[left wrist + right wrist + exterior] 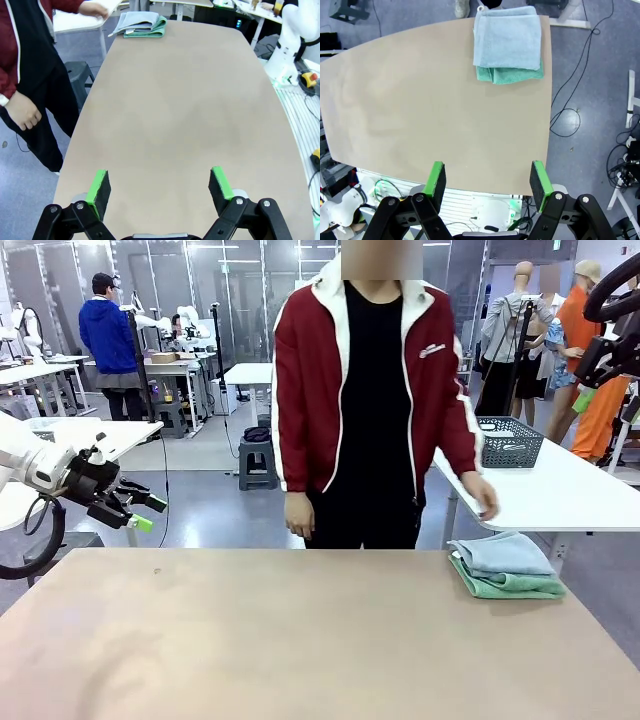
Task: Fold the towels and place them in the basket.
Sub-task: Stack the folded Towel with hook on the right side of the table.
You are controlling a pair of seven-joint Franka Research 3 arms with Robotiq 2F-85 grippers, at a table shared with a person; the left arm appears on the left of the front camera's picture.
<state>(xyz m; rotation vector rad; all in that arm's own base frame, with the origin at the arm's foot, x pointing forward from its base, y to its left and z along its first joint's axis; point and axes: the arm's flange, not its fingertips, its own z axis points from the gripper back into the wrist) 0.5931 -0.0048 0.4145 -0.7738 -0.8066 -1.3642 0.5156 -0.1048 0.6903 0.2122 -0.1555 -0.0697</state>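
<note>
Front view: both towels sit stacked at the counter's far right corner, the basket on another table behind. My left end effector and right end effector gape empty. I judge grabbing both layers would spoil folding.

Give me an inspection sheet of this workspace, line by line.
Surface: plain tan tabletop, bare apart from the towels.
Job's things: light grey terry towel stacked on mint green terry towel at the far right corner; dark perforated plastic basket on a white side table behind.
Clutter: nothing seen.
Grippers: left gripper open, above the table; right gripper open, high above the table.
Cables: black cables on the floor.
Surroundings: person in red jacket at the far edge, hand in the air near the towels.
</note>
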